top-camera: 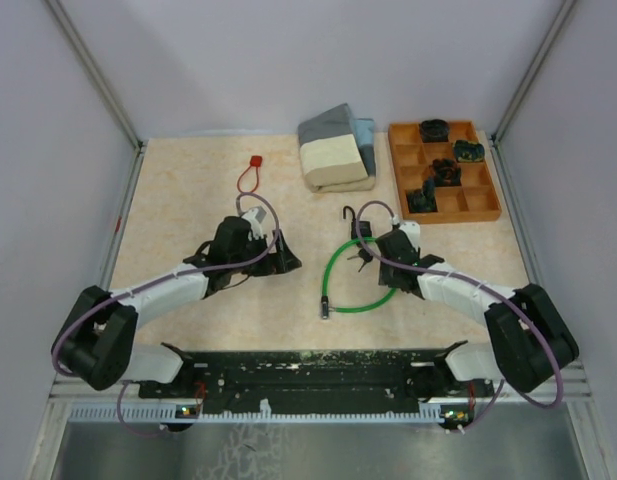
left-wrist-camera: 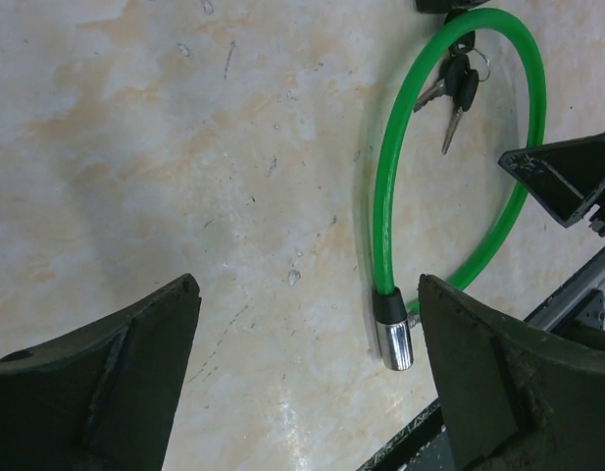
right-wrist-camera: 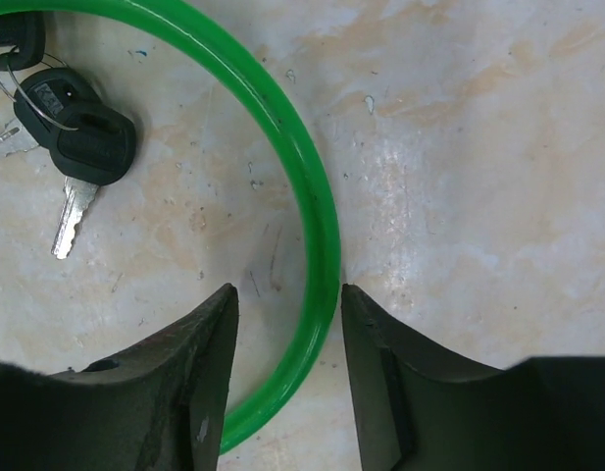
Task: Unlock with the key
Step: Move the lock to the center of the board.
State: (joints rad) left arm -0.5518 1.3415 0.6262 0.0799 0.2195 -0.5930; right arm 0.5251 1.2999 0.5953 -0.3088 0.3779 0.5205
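Note:
A green cable lock (top-camera: 360, 290) lies looped on the table between my two arms, its silver metal end (top-camera: 326, 310) pointing toward the near edge. A bunch of black-headed keys (top-camera: 362, 257) rests inside the loop. The left wrist view shows the cable (left-wrist-camera: 383, 196), the metal end (left-wrist-camera: 395, 339) and the keys (left-wrist-camera: 454, 83). My left gripper (left-wrist-camera: 310, 287) is open wide above bare table, just left of the metal end. My right gripper (right-wrist-camera: 287, 291) is open with its fingers astride the cable (right-wrist-camera: 317, 196), not clamping it. The keys (right-wrist-camera: 81, 147) lie to its upper left.
A red looped cable (top-camera: 252, 176) lies at the back left. Folded grey and cream cloths sit at the back middle. An orange compartment tray (top-camera: 481, 205) with black parts stands at the back right. A black hook (top-camera: 348, 214) lies near the right gripper.

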